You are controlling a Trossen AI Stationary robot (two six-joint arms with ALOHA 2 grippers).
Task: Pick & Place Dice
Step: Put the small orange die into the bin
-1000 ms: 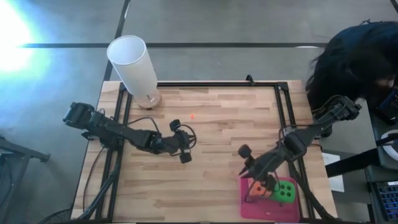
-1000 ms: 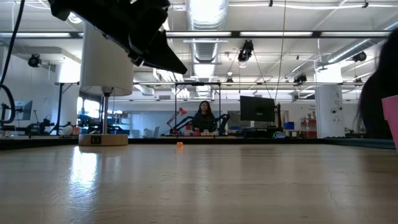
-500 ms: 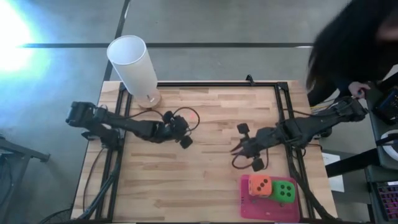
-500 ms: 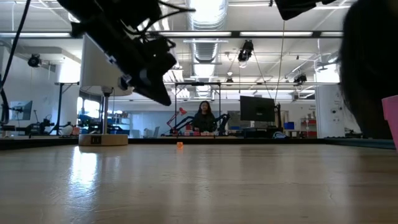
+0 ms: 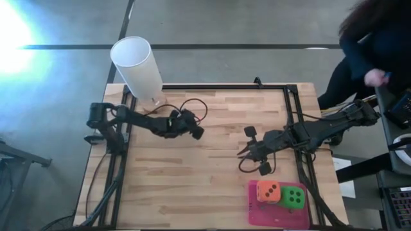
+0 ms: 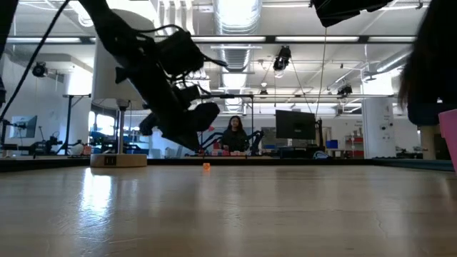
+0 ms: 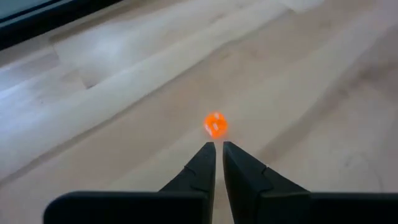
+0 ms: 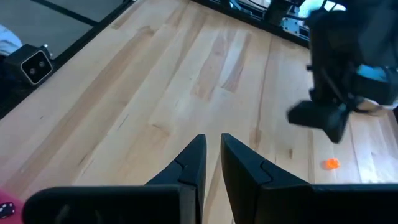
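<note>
White cylinder (image 5: 138,66) stands upright on a round wooden base at the far left corner of the counter (image 5: 205,186).

Left gripper (image 5: 196,131) hangs above the counter's left-centre, just beside the cylinder base, arm reaching in from the left edge. Left wrist view: fingers (image 7: 200,167) nearly together, a thin gap between the tips, nothing held. A very small orange object (image 7: 214,124) lies on the wood just beyond the tips; too small to tell whether it is a die. The same orange speck (image 6: 206,166) shows on the far part of the counter in the low view, with the left gripper (image 6: 187,128) above and just left of it.

Right gripper (image 5: 244,154) hovers over the right-centre of the counter, pointing toward the left arm, away from the mat. Right wrist view: fingers (image 8: 194,163) close together, narrow gap, empty.

Pink mat (image 5: 258,213) lies at the near right corner. Orange die (image 5: 268,191) sits on its left part, three dark pips up. Green die (image 5: 295,197) touches it on the right, four pips up. Both are cubes, no long axis; edges roughly square to the mat, slightly turned.

A person (image 5: 376,45) stands beyond the counter's far right corner.
</note>
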